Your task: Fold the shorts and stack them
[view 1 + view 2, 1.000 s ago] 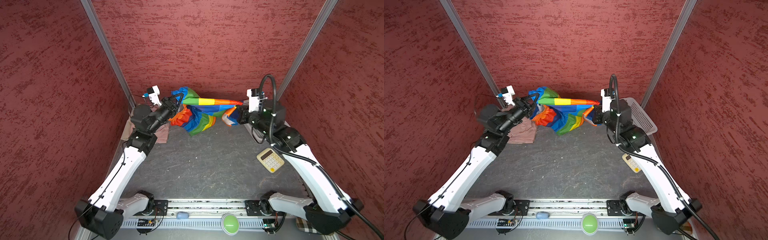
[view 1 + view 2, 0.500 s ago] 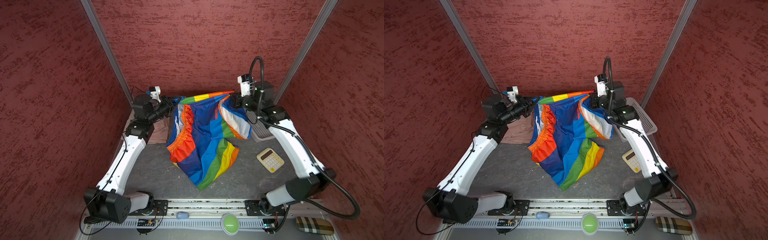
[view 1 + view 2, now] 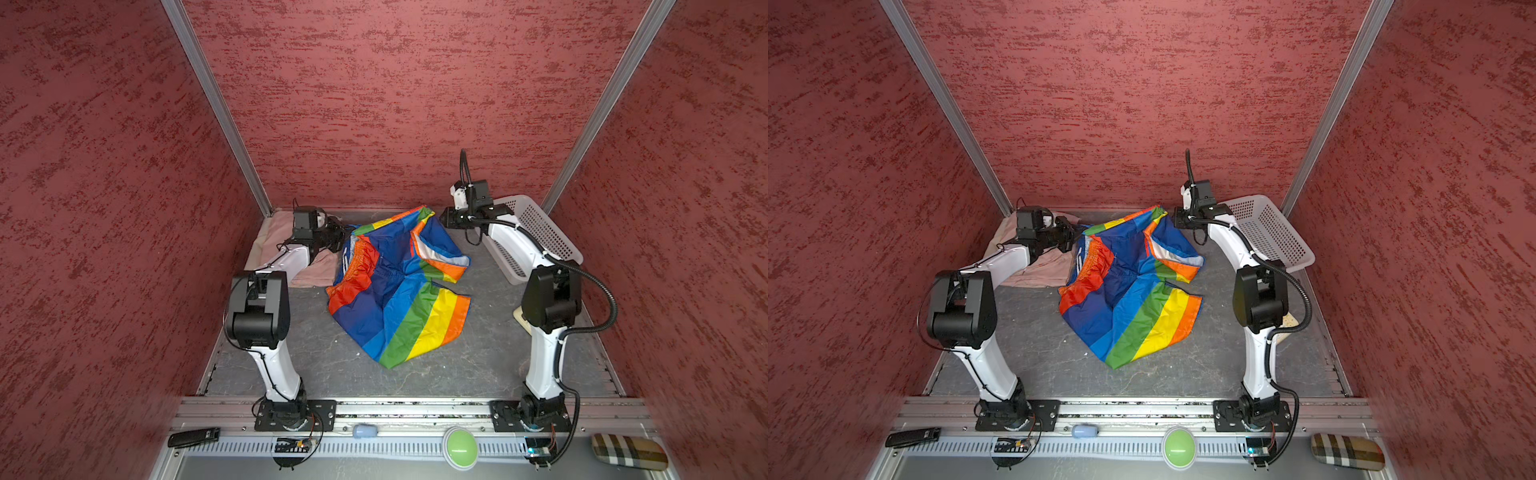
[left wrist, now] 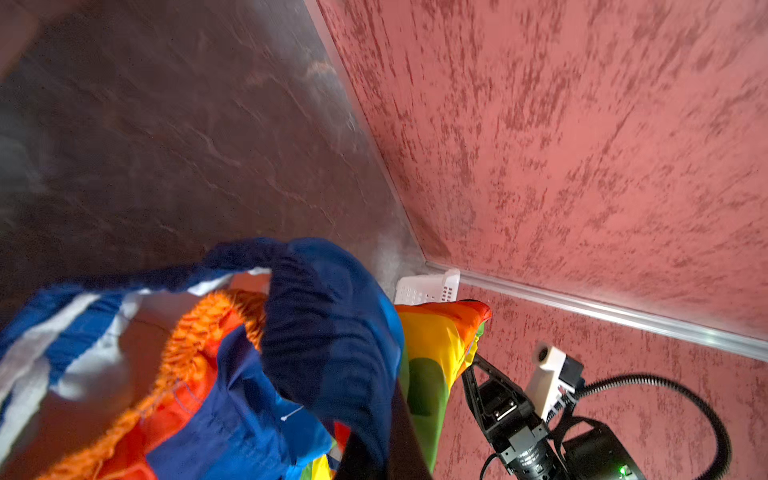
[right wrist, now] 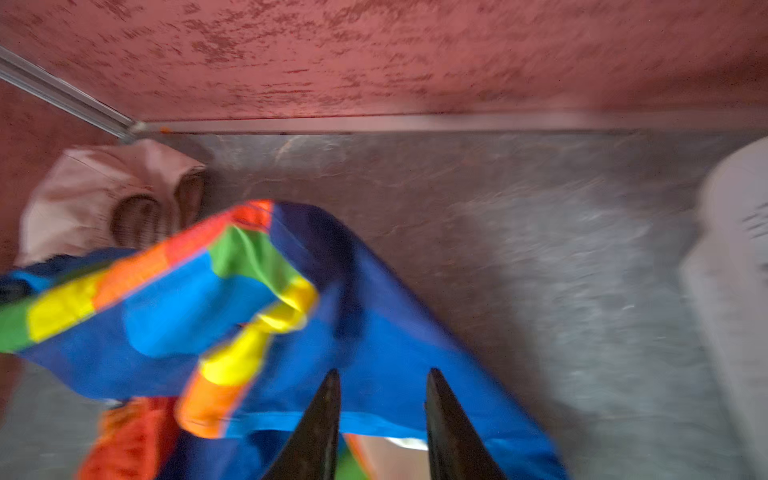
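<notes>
Left hand (image 3: 345,235) clamped on the rainbow shorts (image 3: 399,291) sprawled over the table (image 3: 311,353); right hand (image 5: 383,372) parted, empty, just beside them; pink shorts (image 3: 309,272) touching them.

1. Rainbow shorts (image 3: 399,291): shiny and striped, lying crumpled mid-tabletop, with the orange gathered waistband on the left and 1 leg spread toward the front.
2. Pink shorts (image 3: 313,270): folded in the back-left corner, touching the rainbow pair.
3. Beige shorts (image 3: 268,232): a paler layer beneath the pink.

rainbow-striped shorts (image 3: 399,299), dusty pink shorts (image 3: 313,272), white perforated basket (image 3: 540,232), mottled red walls (image 3: 395,104), dark grey table (image 3: 316,365)
</notes>
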Tool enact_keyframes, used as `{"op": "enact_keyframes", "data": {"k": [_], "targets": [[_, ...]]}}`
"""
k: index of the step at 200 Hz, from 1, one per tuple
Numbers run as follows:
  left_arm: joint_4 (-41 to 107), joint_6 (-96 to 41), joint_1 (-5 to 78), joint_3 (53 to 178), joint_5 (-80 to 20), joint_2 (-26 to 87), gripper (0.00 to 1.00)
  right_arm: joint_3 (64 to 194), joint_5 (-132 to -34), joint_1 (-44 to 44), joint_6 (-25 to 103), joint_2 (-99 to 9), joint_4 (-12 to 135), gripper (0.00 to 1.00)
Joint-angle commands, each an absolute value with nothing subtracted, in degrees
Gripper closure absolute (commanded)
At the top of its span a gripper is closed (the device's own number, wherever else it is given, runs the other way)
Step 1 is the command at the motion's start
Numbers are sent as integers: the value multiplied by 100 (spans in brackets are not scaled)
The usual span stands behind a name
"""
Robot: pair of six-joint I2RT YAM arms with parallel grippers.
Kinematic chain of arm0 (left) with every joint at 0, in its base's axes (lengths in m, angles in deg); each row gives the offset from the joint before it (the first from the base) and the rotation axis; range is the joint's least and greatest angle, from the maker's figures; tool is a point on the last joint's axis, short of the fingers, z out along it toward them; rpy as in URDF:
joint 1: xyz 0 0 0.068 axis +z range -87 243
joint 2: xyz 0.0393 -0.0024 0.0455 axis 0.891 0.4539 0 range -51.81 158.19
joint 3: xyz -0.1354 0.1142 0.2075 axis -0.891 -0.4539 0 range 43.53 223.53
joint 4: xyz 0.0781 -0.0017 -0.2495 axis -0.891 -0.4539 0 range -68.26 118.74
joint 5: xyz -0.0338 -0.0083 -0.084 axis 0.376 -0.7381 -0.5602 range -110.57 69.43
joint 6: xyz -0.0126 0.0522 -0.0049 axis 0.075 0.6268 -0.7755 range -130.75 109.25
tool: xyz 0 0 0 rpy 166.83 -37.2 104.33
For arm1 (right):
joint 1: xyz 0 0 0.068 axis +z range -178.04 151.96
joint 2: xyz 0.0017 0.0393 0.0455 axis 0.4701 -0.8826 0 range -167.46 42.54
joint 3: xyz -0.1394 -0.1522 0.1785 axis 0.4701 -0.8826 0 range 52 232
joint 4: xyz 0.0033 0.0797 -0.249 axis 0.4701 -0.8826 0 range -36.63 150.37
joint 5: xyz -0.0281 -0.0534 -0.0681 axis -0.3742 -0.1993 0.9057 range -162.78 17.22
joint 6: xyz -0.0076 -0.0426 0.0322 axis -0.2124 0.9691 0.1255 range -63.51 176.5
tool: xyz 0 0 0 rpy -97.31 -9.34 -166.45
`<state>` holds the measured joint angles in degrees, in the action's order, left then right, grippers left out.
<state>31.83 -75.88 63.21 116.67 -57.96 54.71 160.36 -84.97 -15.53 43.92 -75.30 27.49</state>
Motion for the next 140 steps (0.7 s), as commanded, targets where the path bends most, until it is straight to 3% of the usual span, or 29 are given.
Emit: {"op": "enact_keyframes", "data": {"k": [1, 26, 47, 69, 110, 140], "targets": [[3631, -7598, 6397, 12005, -5927, 5362, 100, 15816, -7956, -1661, 4182, -6827, 2615, 45], [3706, -7654, 6389, 11926, -5989, 5156, 100, 14579, -8413, -1629, 3357, -5960, 3269, 28], [3937, -7764, 6340, 11638, -6037, 4996, 100, 13531, -8858, -1302, 2348, -5530, 4283, 2], [4189, -7889, 6303, 11291, -6039, 4830, 100, 13171, -8634, -703, 1844, -5722, 5066, 1], [4262, -7913, 6239, 10931, -6072, 4603, 100, 14912, -8440, -291, 2072, -7603, 4593, 1], [4295, -7913, 6204, 10785, -6094, 4536, 100, 15219, -8640, -244, 1666, -7908, 4915, 1]]}}
